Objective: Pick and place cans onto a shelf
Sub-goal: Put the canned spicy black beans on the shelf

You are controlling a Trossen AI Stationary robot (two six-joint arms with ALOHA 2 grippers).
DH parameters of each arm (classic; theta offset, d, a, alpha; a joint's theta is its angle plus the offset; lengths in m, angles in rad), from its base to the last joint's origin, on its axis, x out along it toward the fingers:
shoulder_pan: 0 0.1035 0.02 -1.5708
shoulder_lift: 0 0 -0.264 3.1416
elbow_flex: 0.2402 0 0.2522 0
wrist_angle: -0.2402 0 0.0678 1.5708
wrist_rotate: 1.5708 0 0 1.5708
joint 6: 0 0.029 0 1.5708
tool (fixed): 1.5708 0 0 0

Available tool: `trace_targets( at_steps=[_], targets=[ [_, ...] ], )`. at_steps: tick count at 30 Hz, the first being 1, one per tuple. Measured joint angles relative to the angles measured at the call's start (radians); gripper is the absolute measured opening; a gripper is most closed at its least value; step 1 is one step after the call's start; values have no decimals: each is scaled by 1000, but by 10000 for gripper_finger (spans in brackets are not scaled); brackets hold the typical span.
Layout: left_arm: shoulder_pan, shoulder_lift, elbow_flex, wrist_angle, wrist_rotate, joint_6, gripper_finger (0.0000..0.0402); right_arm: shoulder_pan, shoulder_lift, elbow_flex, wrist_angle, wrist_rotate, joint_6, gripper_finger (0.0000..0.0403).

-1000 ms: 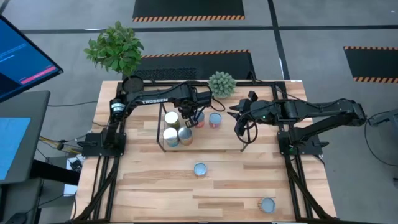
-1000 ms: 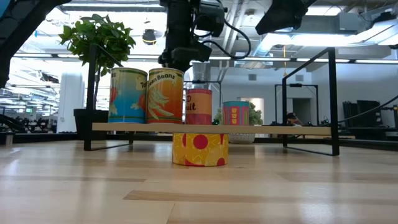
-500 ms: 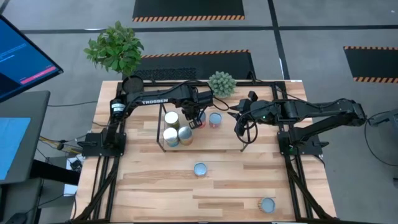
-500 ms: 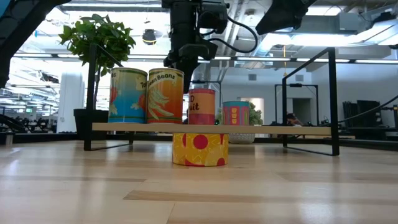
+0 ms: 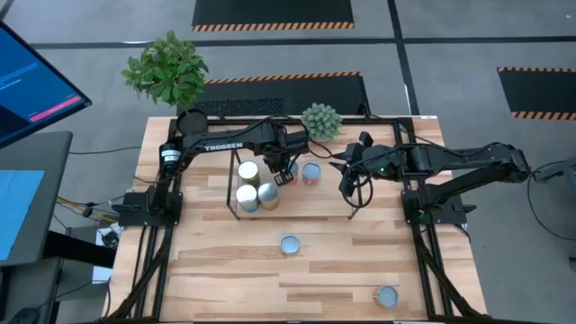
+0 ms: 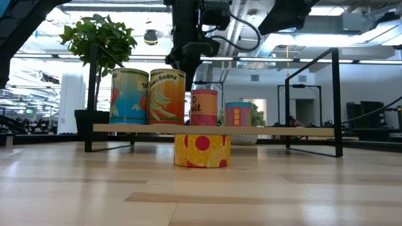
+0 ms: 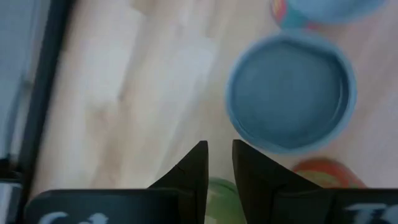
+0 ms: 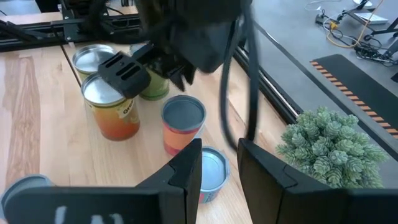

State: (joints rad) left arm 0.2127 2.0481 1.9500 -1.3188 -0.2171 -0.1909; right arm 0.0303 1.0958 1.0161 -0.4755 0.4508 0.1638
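Looking down your left wrist view, the left gripper point(image 7: 217, 163) has its fingers nearly together, only a thin gap between the tips, nothing gripped. The red can point(image 7: 291, 98) sits ahead of the tips and off to one side, clear of both fingers, its blue top facing the camera. A green can point(image 7: 219, 198) shows just behind the tips, below the fingers. From the high view the left gripper point(image 5: 284, 168) hangs over the shelf point(image 5: 327, 196), right above the red can point(image 5: 290, 170), with the short blue-topped can point(image 5: 311, 172) just beside it and three taller cans point(image 5: 255, 189) farther along. Your right gripper point(image 8: 219, 158) waits near the shelf's far end, fingers parted a little, empty; the short can point(image 8: 211, 172) lies just ahead of its tips.
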Motion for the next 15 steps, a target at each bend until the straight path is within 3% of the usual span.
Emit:
trace_targets(
  at_steps=[7,15],
  targets=[
    [-1,-3,122,-3,-80,13,62,0,-23,0,-15,30,-14,127],
    [-75,-3,218,-16,137,24,62,0,-93,0,-140,134,31,127]
  ],
)
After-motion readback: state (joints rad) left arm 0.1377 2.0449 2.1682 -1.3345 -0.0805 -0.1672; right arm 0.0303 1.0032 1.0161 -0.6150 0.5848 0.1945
